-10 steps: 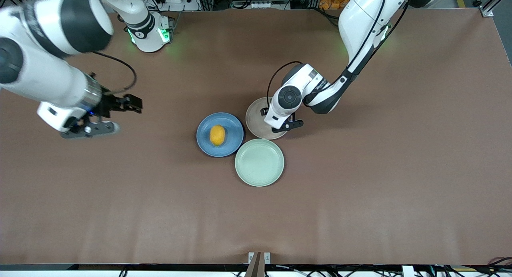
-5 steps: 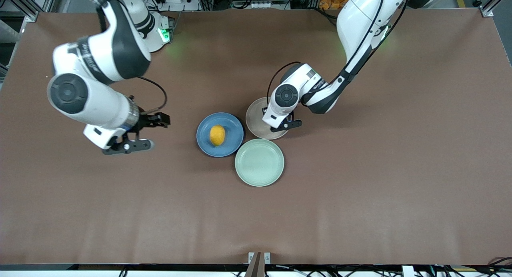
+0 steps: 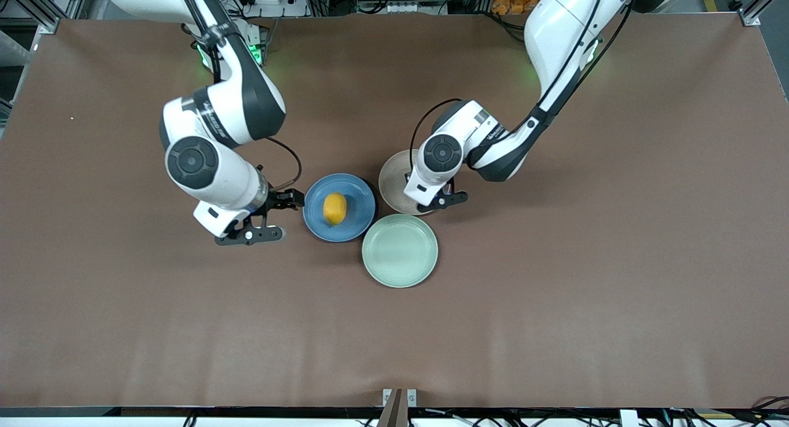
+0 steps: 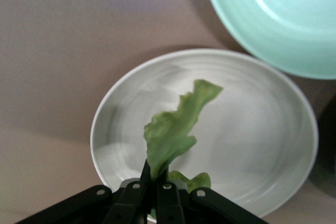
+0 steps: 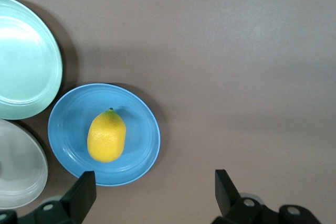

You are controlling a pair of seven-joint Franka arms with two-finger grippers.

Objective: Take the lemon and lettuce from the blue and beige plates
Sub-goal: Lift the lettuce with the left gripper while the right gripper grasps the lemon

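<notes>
The yellow lemon (image 3: pixel 335 208) lies in the middle of the blue plate (image 3: pixel 360 193); it also shows in the right wrist view (image 5: pixel 106 136). My right gripper (image 3: pixel 274 212) is open and empty over the bare table just beside the blue plate (image 5: pixel 142 129), toward the right arm's end. My left gripper (image 3: pixel 434 200) is over the beige plate (image 3: pixel 391 180) and shut on the green lettuce (image 4: pixel 176 129). The wrist view shows the leaf pinched between the fingertips (image 4: pixel 156 177) above the plate (image 4: pixel 262 145). In the front view the lettuce is hidden under the left wrist.
An empty mint-green plate (image 3: pixel 399 250) touches both other plates and lies nearer to the front camera; it shows in both wrist views (image 4: pixel 283 19) (image 5: pixel 21 61). The brown table (image 3: pixel 555 291) stretches wide around the three plates.
My right arm has swung in from the right arm's end of the table to just beside the blue plate. My left gripper has stayed over the beige plate, shifting only slightly.
</notes>
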